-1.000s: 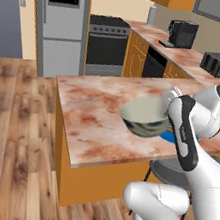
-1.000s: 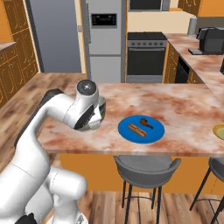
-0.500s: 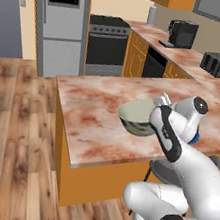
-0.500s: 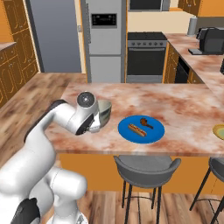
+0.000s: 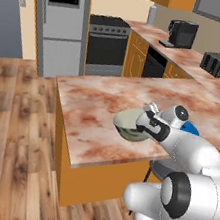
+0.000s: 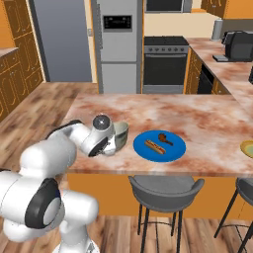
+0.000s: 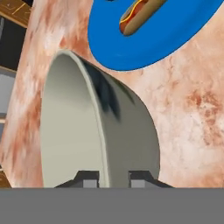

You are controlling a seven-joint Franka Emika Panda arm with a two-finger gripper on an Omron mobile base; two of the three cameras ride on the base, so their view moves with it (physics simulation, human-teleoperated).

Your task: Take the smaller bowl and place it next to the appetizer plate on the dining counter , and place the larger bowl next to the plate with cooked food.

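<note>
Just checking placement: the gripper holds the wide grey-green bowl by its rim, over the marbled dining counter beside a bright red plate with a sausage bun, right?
Not quite: the plate is bright blue, not red, as the right base view shows. The gripper does pinch the wide grey-green bowl by its rim over the marbled dining counter.

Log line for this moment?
claw: shut on larger bowl rim | bowl: at dining counter | beside blue plate

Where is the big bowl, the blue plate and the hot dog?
larger bowl (image 5: 126, 121): left base view, pale inside.
blue plate (image 6: 173, 147): right base view, bare right part.
hot dog (image 6: 155, 146): right base view, its middle.
</note>
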